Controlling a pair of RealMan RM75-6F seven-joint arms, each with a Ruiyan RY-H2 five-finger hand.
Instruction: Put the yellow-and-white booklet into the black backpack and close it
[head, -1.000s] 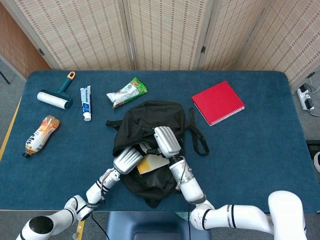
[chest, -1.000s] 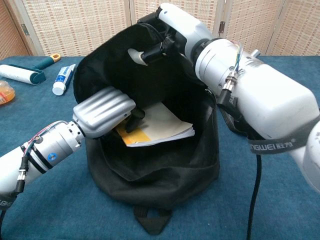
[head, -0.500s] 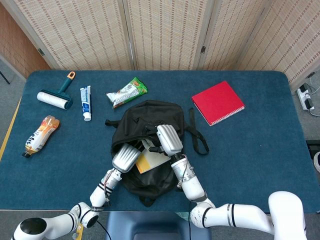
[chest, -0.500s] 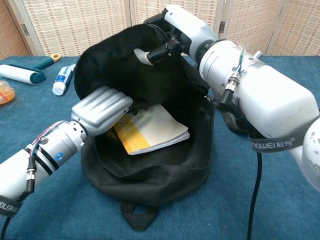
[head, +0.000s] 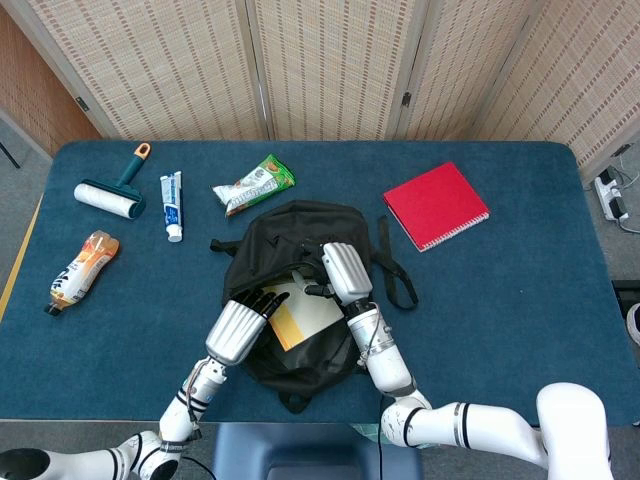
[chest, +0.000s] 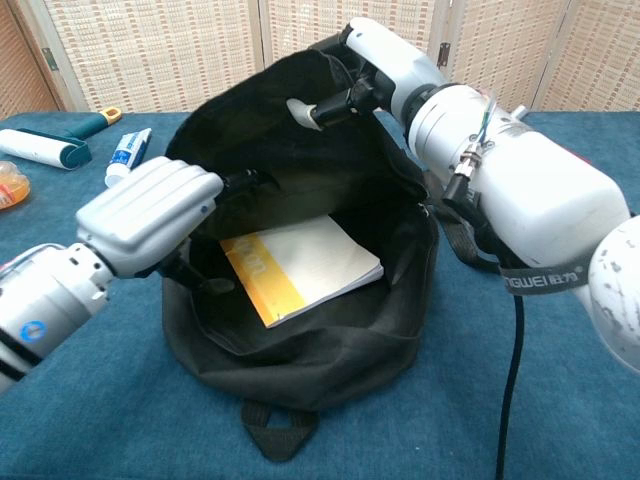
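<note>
Backpack (chest: 300, 340) first: your black bag sits near the front middle of the blue table (head: 500, 300), mouth gaping wide toward you, its upper flap lifted. Your yellow-and-white booklet (chest: 300, 265) lies flat inside the opening, resting on the bag's lower wall, yellow spine strip to the left and white cover to the right; nothing grips it.

Your right hand (chest: 385, 65) is up at the raised rim of the flap, its fingers (chest: 305, 110) curled over the black fabric and pinching it, so the mouth is held open. In the head view you see that same hand (head: 345, 272) sitting over the bag's upper edge.

Your left hand (chest: 150, 215) hovers at the left rim of the opening, palm down, its dark fingertips (chest: 240, 180) reaching at the bag's edge; the fingers look spread and hold nothing. It is clear of the booklet, just to its left.

Elsewhere on the table you have a red notebook (head: 436, 205) well to the right, a green snack packet (head: 254, 185) just beyond the bag, a toothpaste tube (head: 172, 205) and a lint roller (head: 112, 192) at the far left, and an orange bottle (head: 80, 268) lying near the left edge.
</note>
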